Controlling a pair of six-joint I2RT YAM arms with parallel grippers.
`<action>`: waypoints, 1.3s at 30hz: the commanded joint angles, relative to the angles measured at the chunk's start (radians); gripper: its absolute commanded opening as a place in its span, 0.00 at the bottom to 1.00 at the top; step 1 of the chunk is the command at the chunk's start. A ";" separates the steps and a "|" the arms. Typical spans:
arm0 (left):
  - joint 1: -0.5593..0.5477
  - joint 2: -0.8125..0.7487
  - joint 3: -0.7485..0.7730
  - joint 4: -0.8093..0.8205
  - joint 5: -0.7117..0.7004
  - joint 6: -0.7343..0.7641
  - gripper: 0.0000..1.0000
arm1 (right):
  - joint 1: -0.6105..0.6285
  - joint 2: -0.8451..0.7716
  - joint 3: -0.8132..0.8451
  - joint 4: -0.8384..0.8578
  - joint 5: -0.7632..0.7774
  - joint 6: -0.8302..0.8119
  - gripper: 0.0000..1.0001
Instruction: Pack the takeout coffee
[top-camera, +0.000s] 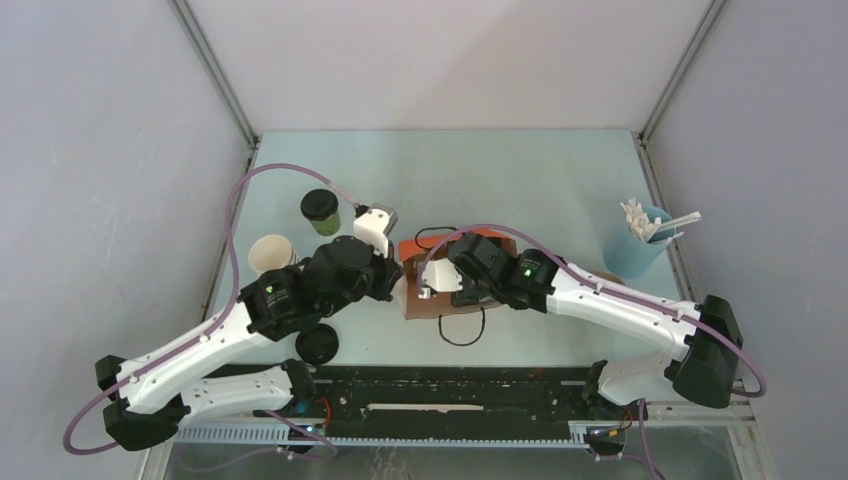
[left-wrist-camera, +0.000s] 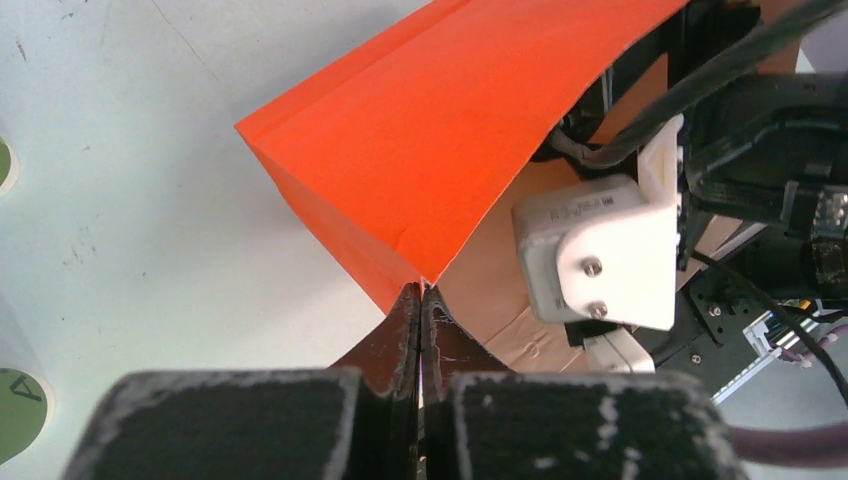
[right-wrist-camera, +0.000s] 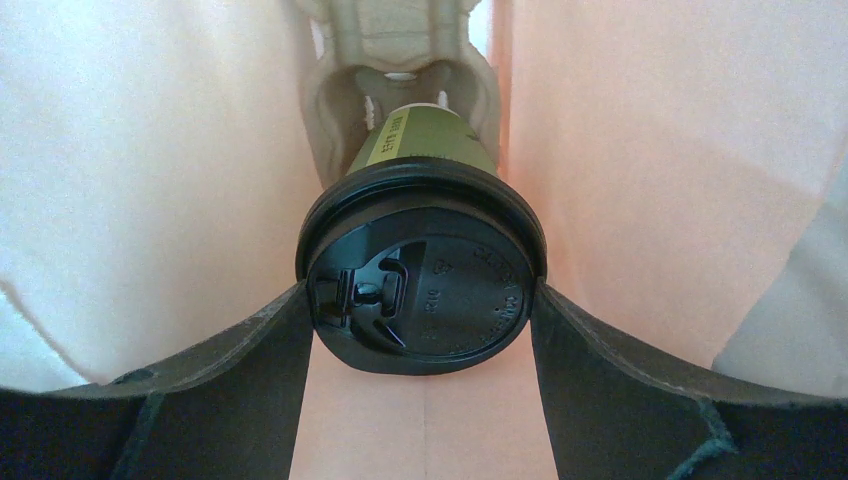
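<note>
Cup (right-wrist-camera: 425, 250), lidded: lies inside the orange bag (left-wrist-camera: 420, 130) at mid-worktop (top-camera: 500, 170), clasped at the lid rim by the widely spread right gripper (right-wrist-camera: 420, 292); its long axis runs straight away from that gripper, base toward the pulp tray (right-wrist-camera: 395, 35) deeper in. The left gripper (left-wrist-camera: 420, 295) is pressed together, pinching the bag's rim and holding its mouth open. Second cup (top-camera: 320, 207), lidded: stands toward the worktop's left edge, nearer the left arm; whether the bagged cup's base sits in the tray is hidden.
</note>
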 joint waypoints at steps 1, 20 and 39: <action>-0.004 0.003 0.050 0.008 0.006 0.005 0.00 | -0.045 0.001 0.030 0.119 -0.016 -0.067 0.51; 0.002 0.030 0.110 -0.039 -0.043 0.013 0.00 | -0.115 0.018 0.007 0.162 -0.195 -0.166 0.54; 0.016 0.037 0.117 -0.045 -0.030 0.020 0.00 | -0.122 0.065 -0.032 0.142 -0.200 -0.244 0.56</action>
